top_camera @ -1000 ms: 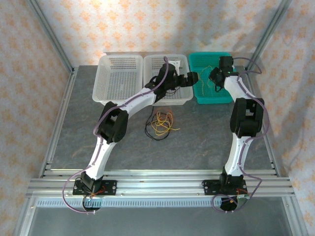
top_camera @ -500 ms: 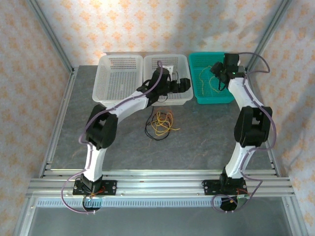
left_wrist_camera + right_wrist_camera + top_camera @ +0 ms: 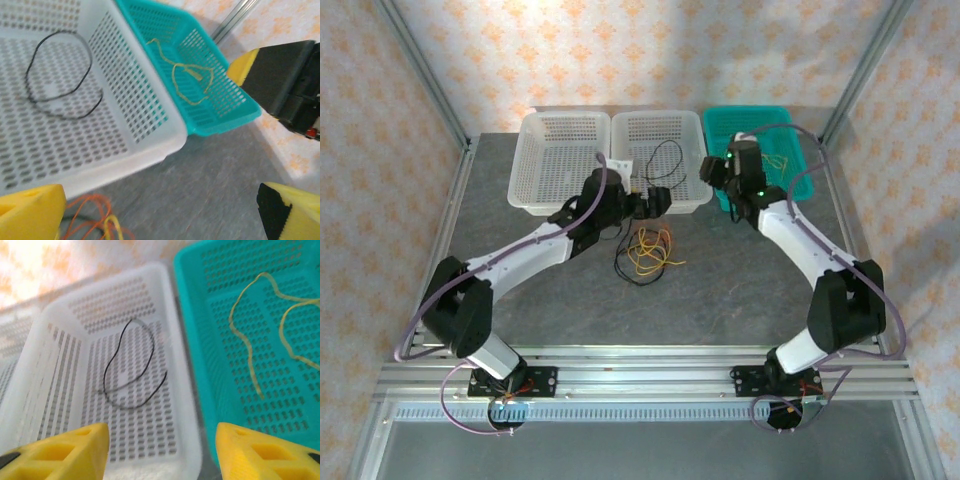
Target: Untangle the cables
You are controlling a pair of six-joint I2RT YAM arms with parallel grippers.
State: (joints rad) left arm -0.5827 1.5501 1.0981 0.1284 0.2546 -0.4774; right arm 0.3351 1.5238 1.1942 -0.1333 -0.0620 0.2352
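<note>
The tangle (image 3: pixel 645 252) lies on the counter (image 3: pixel 740 290) just in front of the middle basket. It is yellow, orange-red and black strands looped through one another, and I cannot count from above how many wires make it up (at least one of each colour, by the look of it). Two wires are already out of it. One black cable (image 3: pixel 129 371) lies alone in a loose loop on the floor of the middle white basket (image 3: pixel 655 115). One yellow cable (image 3: pixel 240 337) lies in wavy curves in the teal basket (image 3: pixel 750 110) to its right. The left white basket (image 3: pixel 565 117) has no wire in it that I can make out. That makes three baskets, two white and one teal, with two sorted cables and one knot left.

By my reckoning the job is partly done, perhaps near half. Each freed wire has a basket of its own, and the rest has yet to be pulled apart, with the orange-red one likely bound for the left basket.

The left claw (image 3: pixel 160 207) hangs well above the near rim of the middle basket, just beyond the tangle, its jaws spread very wide with nothing between them. The right claw (image 3: pixel 161 447) hovers over the seam between the middle and teal baskets, its jaws parted to a middling gap and likewise empty. There are two arms and two claws, and neither claw touches a wire.
</note>
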